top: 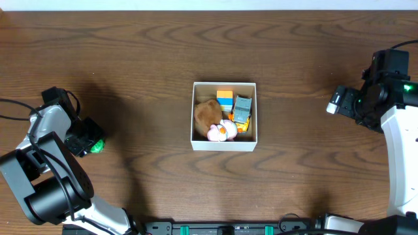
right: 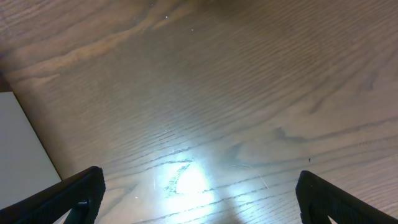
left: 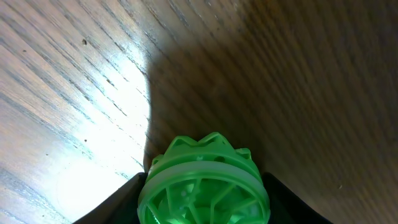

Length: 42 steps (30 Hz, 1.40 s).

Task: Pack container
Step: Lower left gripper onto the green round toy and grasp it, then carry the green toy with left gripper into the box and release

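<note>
Dark wood-grain table, bare apart from the work at its centre. The container, a square white-walled box, sits mid-table and holds a brown plush, an orange-and-blue block, a grey-blue toy and a pink-and-yellow toy; bare floor shows at its far-left and near-right corners. The left gripper is closed on a green ribbed toy, with a dark finger showing on either side of it. From this gripper the container lies well off to the right and slightly forward. The right gripper stands wide open and empty, the container about as far to its left. Judgement: the loaded left arm makes the carry, rightward, and the green toy, being round, needs no alignment
</note>
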{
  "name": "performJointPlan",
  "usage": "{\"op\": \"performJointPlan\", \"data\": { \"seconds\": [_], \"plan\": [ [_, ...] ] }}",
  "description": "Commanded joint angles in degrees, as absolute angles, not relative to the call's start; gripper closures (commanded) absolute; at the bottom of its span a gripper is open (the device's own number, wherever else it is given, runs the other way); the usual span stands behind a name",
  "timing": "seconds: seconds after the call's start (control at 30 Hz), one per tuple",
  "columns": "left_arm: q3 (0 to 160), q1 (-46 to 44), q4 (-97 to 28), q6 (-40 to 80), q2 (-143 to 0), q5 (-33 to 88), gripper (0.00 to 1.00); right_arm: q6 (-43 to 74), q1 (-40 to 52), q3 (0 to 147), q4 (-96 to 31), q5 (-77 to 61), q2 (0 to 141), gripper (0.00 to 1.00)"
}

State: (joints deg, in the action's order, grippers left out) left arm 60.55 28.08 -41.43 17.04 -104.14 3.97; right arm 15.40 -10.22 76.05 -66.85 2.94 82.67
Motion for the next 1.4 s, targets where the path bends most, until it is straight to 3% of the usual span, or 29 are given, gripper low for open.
{"op": "performJointPlan", "data": {
  "seconds": [0.0,0.17,0.37,0.6,0.67,0.87,1.3,1.37],
  "plan": [
    [61.01,27.59,-41.32,18.74,-104.12,4.84,0.63,14.46,-10.46,76.03,-67.0,2.76,82.85,0.01],
    [64.01,22.83,-43.35,17.96,-101.8,5.43,0.67,14.46,-10.46,76.03,-66.83,2.76,82.85,0.01],
    [69.54,10.48,-47.03,15.2,-93.67,5.41,0.74,14.46,-10.46,76.03,-66.5,2.76,82.85,0.01],
    [76.71,-9.39,-47.97,8.47,-82.41,5.41,0.82,14.48,-10.46,76.03,-66.57,2.76,82.85,0.01],
    [76.99,-15.11,-47.18,6.26,-80.97,5.41,0.9,14.48,-10.46,76.03,-66.52,2.74,82.85,0.01],
    [76.99,-29.98,-46.09,-0.69,-84.23,5.39,0.91,14.5,-10.44,76.03,-66.43,2.74,82.85,0.01],
    [76.99,-33.08,-27.92,-4.93,-101.45,5.39,0.91,14.48,-10.44,76.03,-66.67,2.72,82.85,0.01],
    [76.99,-33.08,-27.57,-4.93,-103.13,5.39,0.83,14.48,-10.44,76.03,-66.67,2.72,82.85,0.01]
  ]
}}
